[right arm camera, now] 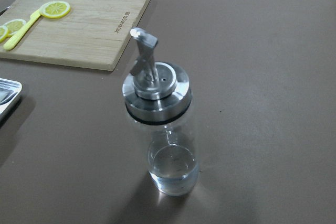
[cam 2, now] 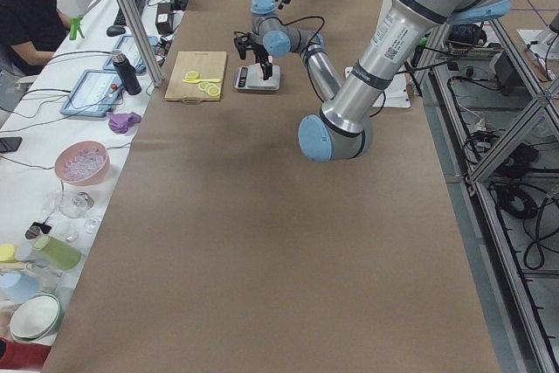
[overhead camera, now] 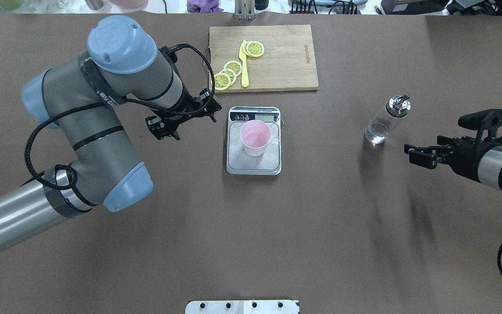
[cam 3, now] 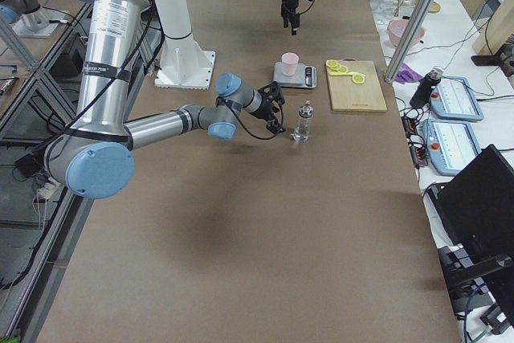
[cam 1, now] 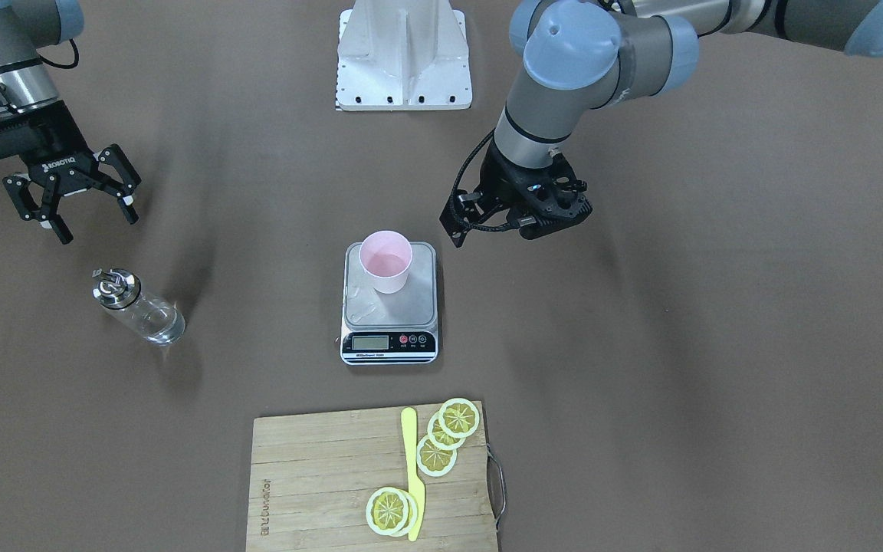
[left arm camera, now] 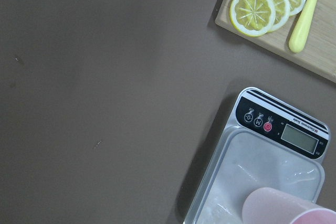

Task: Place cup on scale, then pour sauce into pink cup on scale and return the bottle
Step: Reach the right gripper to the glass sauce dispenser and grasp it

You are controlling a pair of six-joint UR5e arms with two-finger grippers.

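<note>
The pink cup stands upright on the steel plate of the kitchen scale, at the middle of the table. It is narrower than the plate, so a bare margin of metal shows on all sides of it. The glass bottle stands upright on the right side, well apart from the scale, with open brown table between them and all around it.

The right gripper hovers near the bottle with its fingers spread wide, touching nothing. The left gripper hangs just beside the scale on the left. The wrist and a looped black cable partly cover its fingers, but they are spread wide.

On the far side of the scale lies a bamboo cutting board with lemon slices and a yellow plastic knife. A narrow strip of table separates the board from the scale.

The cup is matte, tapered plastic without a handle. The scale's plate is dull silver-grey and its far strip is black.

Only the left wrist view shows the strip closely: an LCD and three round buttons, one of them red. The right wrist view shows most closely the bottle's shiny metal spout cap above a black collar, and the clear sauce low in the glass.
</note>
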